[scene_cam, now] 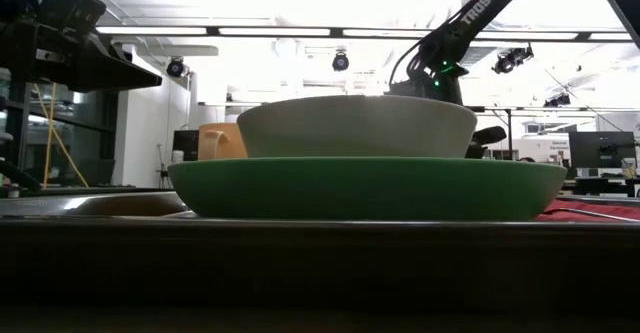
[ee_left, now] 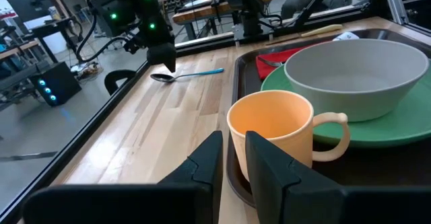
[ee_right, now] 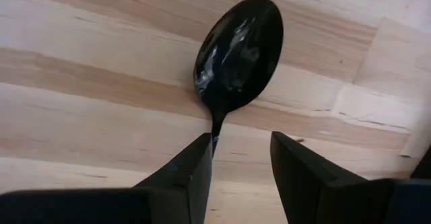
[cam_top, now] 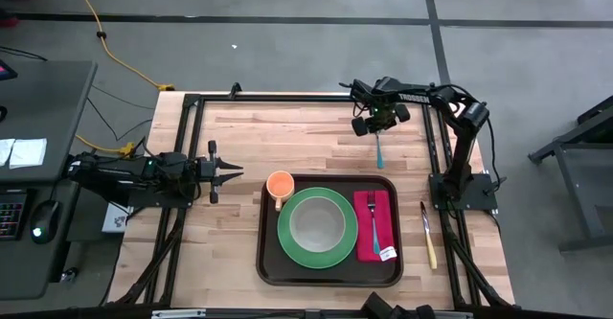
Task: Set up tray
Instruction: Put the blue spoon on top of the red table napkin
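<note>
Right tool (ee_right: 241, 160) angled down, apparently open astride spoon (ee_right: 237, 52); left arm waits.

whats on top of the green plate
A grey bowl sits centred on the green plate, which lies in the tray. From above the bowl looks empty. The plate's middle under the bowl is covered and cannot be seen.

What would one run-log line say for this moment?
right gripper: open, over blue-handled metal spoon | left gripper: open, idle beside orange cup | dark brown plastic tray: green plate, bowl, napkin, fork loaded
</note>
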Robot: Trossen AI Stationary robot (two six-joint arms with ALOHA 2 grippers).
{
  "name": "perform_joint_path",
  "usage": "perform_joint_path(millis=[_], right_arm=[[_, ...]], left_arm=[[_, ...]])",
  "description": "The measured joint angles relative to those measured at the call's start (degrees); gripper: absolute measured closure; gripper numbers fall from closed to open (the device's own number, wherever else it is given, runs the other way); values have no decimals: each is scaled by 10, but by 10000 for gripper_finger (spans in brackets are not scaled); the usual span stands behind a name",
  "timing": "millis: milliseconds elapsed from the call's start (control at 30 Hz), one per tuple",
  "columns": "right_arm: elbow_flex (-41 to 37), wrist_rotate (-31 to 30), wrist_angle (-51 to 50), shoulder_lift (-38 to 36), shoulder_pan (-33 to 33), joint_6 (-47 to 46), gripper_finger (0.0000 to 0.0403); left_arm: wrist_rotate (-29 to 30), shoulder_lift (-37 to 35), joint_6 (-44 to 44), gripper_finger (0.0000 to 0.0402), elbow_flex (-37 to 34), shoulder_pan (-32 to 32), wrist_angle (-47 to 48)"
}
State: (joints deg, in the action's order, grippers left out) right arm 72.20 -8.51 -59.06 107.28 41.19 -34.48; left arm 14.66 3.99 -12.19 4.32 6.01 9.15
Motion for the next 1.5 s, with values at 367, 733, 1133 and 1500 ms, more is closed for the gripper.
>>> perform_joint_path(millis=[367, 733, 1133, 1500], right_arm=[[0, 0, 0, 0, -20, -17, 273], [0, -18, -14, 0, -25, -29, 274], [-67, 29, 37, 0, -25, -41, 272], [-81, 18, 70, -33, -30, -41, 273]], left_arm=[[0, 0, 0, 305, 0, 0, 0], [0, 0, 0, 305, 0, 0, 0], [0, 0, 0, 305, 0, 0, 0], [0, 0, 0, 305, 0, 0, 0]])
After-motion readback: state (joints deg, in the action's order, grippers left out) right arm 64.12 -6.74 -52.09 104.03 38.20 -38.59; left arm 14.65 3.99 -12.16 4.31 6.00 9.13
